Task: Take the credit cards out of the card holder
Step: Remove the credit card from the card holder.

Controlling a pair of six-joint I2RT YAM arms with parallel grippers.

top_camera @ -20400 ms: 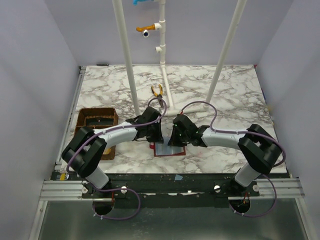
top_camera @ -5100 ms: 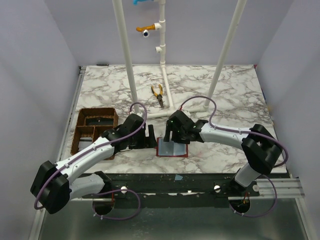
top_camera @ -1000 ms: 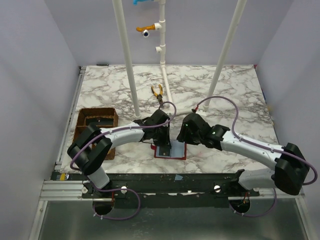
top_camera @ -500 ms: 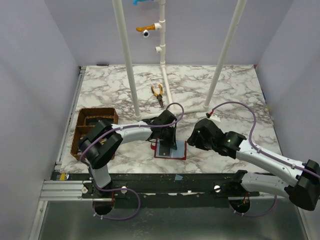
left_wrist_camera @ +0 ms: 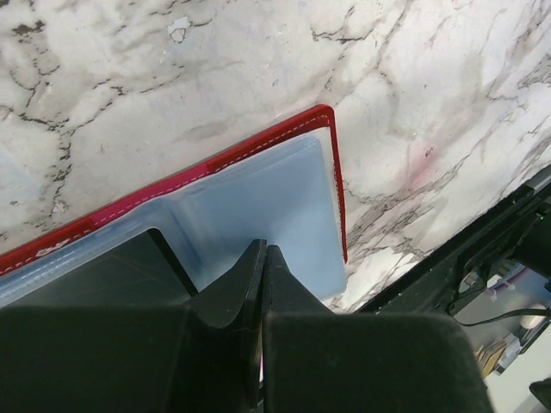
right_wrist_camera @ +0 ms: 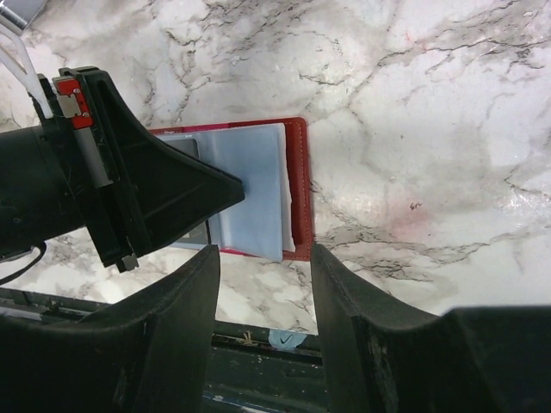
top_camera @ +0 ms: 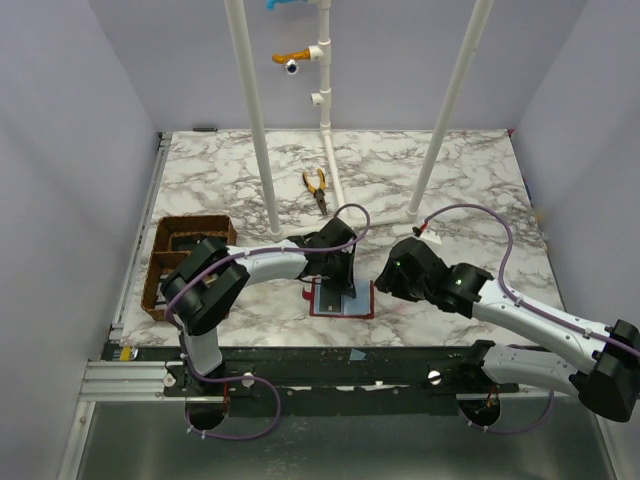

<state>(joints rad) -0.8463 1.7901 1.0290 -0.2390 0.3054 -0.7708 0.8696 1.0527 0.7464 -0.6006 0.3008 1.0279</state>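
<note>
Open card holder, long axis left-right

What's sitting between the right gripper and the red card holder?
Nothing but bare marble table separates the right gripper from the card holder, seen best in the right wrist view.

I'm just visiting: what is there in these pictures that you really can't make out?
- Any cards left inside the card holder: left wrist view, the left gripper covers its near half.
- Whether those shut tips pinch part of it or only press on it: unclear in every view.
- Contents of the brown tray: top view, too small, partly under the left arm.
</note>
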